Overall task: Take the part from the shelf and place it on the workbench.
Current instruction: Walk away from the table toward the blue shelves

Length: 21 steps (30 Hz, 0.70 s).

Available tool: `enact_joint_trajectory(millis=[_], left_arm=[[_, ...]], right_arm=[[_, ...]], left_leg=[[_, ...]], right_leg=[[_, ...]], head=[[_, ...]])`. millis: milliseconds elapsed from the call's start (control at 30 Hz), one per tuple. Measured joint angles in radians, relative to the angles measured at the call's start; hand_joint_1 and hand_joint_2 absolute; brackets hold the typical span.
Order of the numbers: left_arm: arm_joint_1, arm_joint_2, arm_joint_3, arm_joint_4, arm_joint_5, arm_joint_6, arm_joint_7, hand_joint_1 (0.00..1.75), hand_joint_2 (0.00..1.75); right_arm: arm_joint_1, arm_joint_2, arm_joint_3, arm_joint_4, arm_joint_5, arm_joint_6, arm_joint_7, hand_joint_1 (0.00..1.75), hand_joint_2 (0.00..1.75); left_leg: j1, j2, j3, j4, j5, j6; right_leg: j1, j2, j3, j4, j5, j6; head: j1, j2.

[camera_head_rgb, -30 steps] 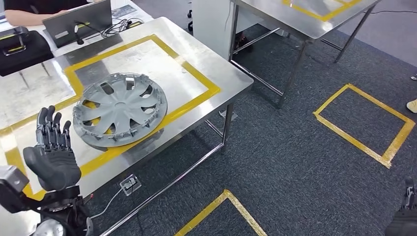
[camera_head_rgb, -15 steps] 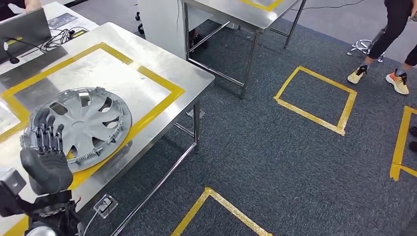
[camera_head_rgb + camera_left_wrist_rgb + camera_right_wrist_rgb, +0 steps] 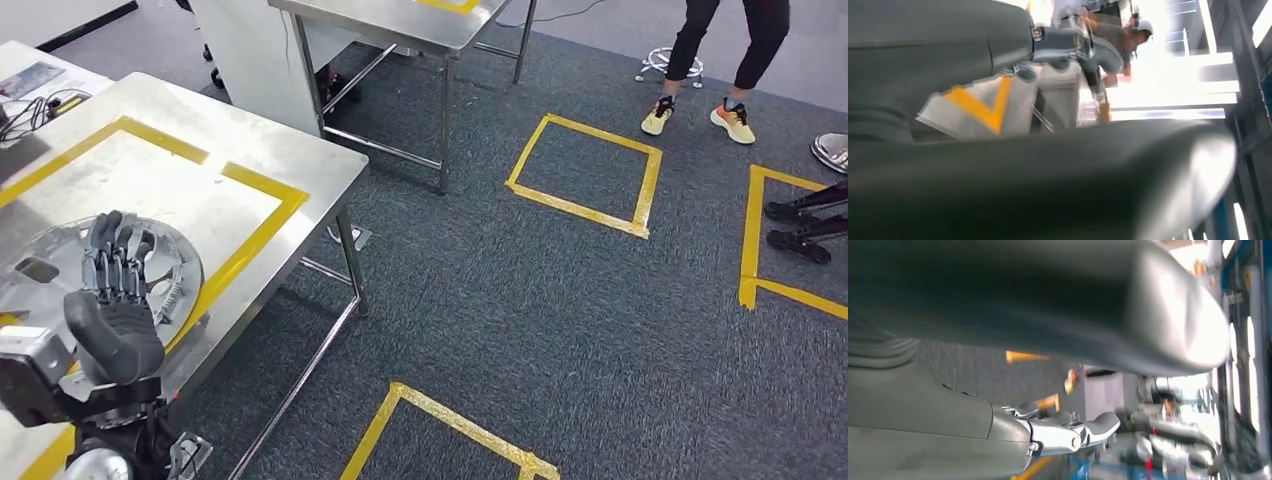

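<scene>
Your wheel cover [image 3: 60, 270] already lies on the steel workbench [image 3: 290, 165] inside the yellow tape; left hand [image 3: 112, 300] hovers empty, fingers spread, right hand [image 3: 1068, 432] apparently empty too

Blurred grey left hand [image 3: 1048, 175] before a yellow-taped steel table [image 3: 983, 107].

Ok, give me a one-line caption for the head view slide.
Left hand raised, open, over the hubcap lying on the steel workbench.
</scene>
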Motion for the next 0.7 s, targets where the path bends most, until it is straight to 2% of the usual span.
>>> enact_joint_trajectory(millis=[33, 67, 100, 133, 167, 200, 233, 267, 300, 333, 367, 400, 433, 467, 500, 567, 633, 667, 700], left_arm=[[-0.001, 0.002, 0.001, 0.000, 0.005, 0.000, 0.000, 0.00, 0.00], [0.000, 0.004, 0.003, 0.000, 0.008, 0.001, 0.000, 0.00, 0.00], [0.001, 0.005, 0.005, 0.000, 0.010, 0.003, -0.001, 0.00, 0.00], [0.002, 0.005, 0.008, 0.000, 0.011, 0.007, -0.003, 0.00, 0.00], [0.005, 0.005, 0.011, 0.000, 0.014, 0.010, -0.009, 0.00, 0.00], [0.007, 0.005, 0.016, 0.000, 0.021, 0.013, -0.018, 0.00, 0.00], [0.010, 0.005, 0.022, 0.000, 0.030, 0.014, -0.031, 0.00, 0.00], [0.011, 0.005, 0.029, 0.000, 0.042, 0.015, -0.045, 0.00, 0.00], [0.014, 0.005, 0.036, -0.001, 0.052, 0.014, -0.059, 0.00, 0.00], [0.018, 0.004, 0.044, -0.001, 0.060, 0.013, -0.069, 0.00, 0.00], [0.023, 0.004, 0.052, -0.001, 0.065, 0.011, -0.076, 0.00, 0.00], [0.027, 0.003, 0.060, -0.001, 0.068, 0.007, -0.081, 0.00, 0.00], [0.029, 0.002, 0.066, -0.001, 0.070, 0.003, -0.084, 0.00, 0.00], [0.029, 0.001, 0.071, -0.001, 0.071, -0.001, -0.087, 0.00, 0.00], [0.029, -0.001, 0.074, -0.001, 0.072, -0.004, -0.088, 0.00, 0.00], [0.033, -0.004, 0.078, -0.001, 0.073, -0.008, -0.089, 0.00, 0.00], [0.035, -0.005, 0.081, -0.001, 0.074, -0.013, -0.089, 0.00, 0.00], [0.035, -0.006, 0.081, -0.001, 0.073, -0.016, -0.089, 0.00, 0.00], [0.035, -0.006, 0.082, -0.001, 0.072, -0.020, -0.089, 0.00, 0.00]], right_arm=[[-0.005, 0.007, 0.000, 0.001, 0.006, -0.006, 0.000, 0.00, 0.00], [-0.010, 0.014, 0.001, 0.003, 0.010, -0.011, -0.002, 0.00, 0.00], [-0.012, 0.021, 0.003, 0.006, 0.011, -0.018, -0.007, 0.00, 0.00], [-0.013, 0.029, 0.005, 0.009, 0.011, -0.025, -0.015, 0.00, 0.00], [-0.013, 0.036, 0.009, 0.012, 0.011, -0.033, -0.025, 0.00, 0.00], [-0.013, 0.042, 0.014, 0.015, 0.010, -0.042, -0.035, 0.00, 0.00], [-0.013, 0.047, 0.020, 0.018, 0.011, -0.051, -0.044, 0.00, 0.00], [-0.013, 0.050, 0.028, 0.020, 0.013, -0.059, -0.051, 0.00, 0.00], [-0.014, 0.053, 0.036, 0.022, 0.016, -0.066, -0.056, 0.00, 0.00], [-0.015, 0.055, 0.044, 0.023, 0.019, -0.072, -0.059, 0.00, 0.00], [-0.015, 0.057, 0.052, 0.024, 0.022, -0.078, -0.060, 0.00, 0.00], [-0.015, 0.058, 0.058, 0.025, 0.025, -0.082, -0.059, 0.00, 0.00], [-0.013, 0.059, 0.064, 0.025, 0.028, -0.086, -0.058, 0.00, 0.00], [-0.012, 0.060, 0.068, 0.025, 0.030, -0.089, -0.057, 0.00, 0.00], [-0.013, 0.060, 0.070, 0.024, 0.031, -0.091, -0.056, 0.00, 0.00], [-0.018, 0.060, 0.074, 0.024, 0.033, -0.094, -0.055, 0.00, 0.00], [-0.017, 0.061, 0.079, 0.025, 0.035, -0.096, -0.055, 0.00, 0.00], [-0.015, 0.061, 0.081, 0.025, 0.037, -0.099, -0.055, 0.00, 0.00], [-0.015, 0.061, 0.081, 0.025, 0.040, -0.102, -0.055, 0.00, 0.00]], left_leg=[[0.001, -0.035, -0.024, 0.051, -0.025, -0.002], [0.001, -0.059, -0.056, 0.115, -0.053, -0.002], [0.000, -0.070, -0.092, 0.179, -0.074, -0.003], [0.000, -0.075, -0.119, 0.220, -0.078, -0.003], [0.000, -0.078, -0.131, 0.225, -0.063, -0.003], [0.000, -0.082, -0.125, 0.193, -0.031, -0.001], [0.001, -0.091, -0.104, 0.132, 0.011, 0.001], [0.002, -0.114, -0.080, 0.069, 0.041, 0.004], [0.005, -0.136, -0.057, 0.016, 0.059, 0.006], [0.005, -0.153, -0.042, -0.015, 0.064, 0.009], [0.003, -0.161, -0.034, -0.025, 0.059, 0.011], [0.001, -0.152, -0.028, -0.031, 0.059, 0.013], [0.000, -0.141, -0.025, -0.034, 0.061, 0.019], [0.000, -0.128, -0.020, -0.040, 0.063, 0.023], [0.001, -0.115, -0.015, -0.046, 0.064, 0.029], [-0.002, -0.087, -0.008, -0.051, 0.061, 0.038], [-0.005, -0.058, -0.007, -0.050, 0.056, 0.042], [-0.005, -0.043, -0.005, -0.050, 0.053, 0.042], [-0.006, -0.030, -0.003, -0.049, 0.050, 0.041]], right_leg=[[-0.003, 0.011, 0.008, -0.005, 0.005, -0.004], [-0.002, 0.023, 0.008, -0.005, 0.006, -0.008], [-0.001, 0.037, 0.007, -0.004, 0.007, -0.010], [0.000, 0.051, 0.007, -0.003, 0.005, -0.011], [0.000, 0.066, 0.008, -0.001, 0.003, -0.012], [0.001, 0.081, 0.009, 0.002, 0.000, -0.011], [0.001, 0.096, 0.011, 0.005, -0.003, -0.009], [0.001, 0.110, 0.010, 0.010, -0.008, -0.006], [0.000, 0.124, 0.007, 0.017, -0.012, -0.001], [-0.002, 0.137, 0.001, 0.023, -0.014, 0.005], [-0.006, 0.150, -0.006, 0.026, -0.015, 0.012], [-0.010, 0.163, -0.013, 0.027, -0.013, 0.020], [-0.013, 0.163, -0.019, 0.029, -0.013, 0.026], [-0.012, 0.143, -0.027, 0.040, -0.019, 0.031], [-0.010, 0.113, -0.043, 0.069, -0.033, 0.036], [-0.010, 0.047, -0.099, 0.181, -0.082, 0.042], [-0.014, 0.029, -0.156, 0.284, -0.114, 0.047], [-0.015, 0.025, -0.163, 0.294, -0.108, 0.048], [-0.016, 0.020, -0.150, 0.266, -0.086, 0.048]], head=[[-0.007, 0.000], [-0.014, 0.000], [-0.020, 0.000], [-0.025, 0.000], [-0.028, 0.000], [-0.031, 0.000], [-0.035, 0.000], [-0.038, 0.000], [-0.039, 0.000], [-0.039, 0.000], [-0.040, 0.000], [-0.041, 0.000], [-0.042, 0.000], [-0.041, 0.000], [-0.036, 0.000], [-0.022, 0.000], [-0.016, 0.000], [-0.014, 0.000], [-0.012, 0.000]])
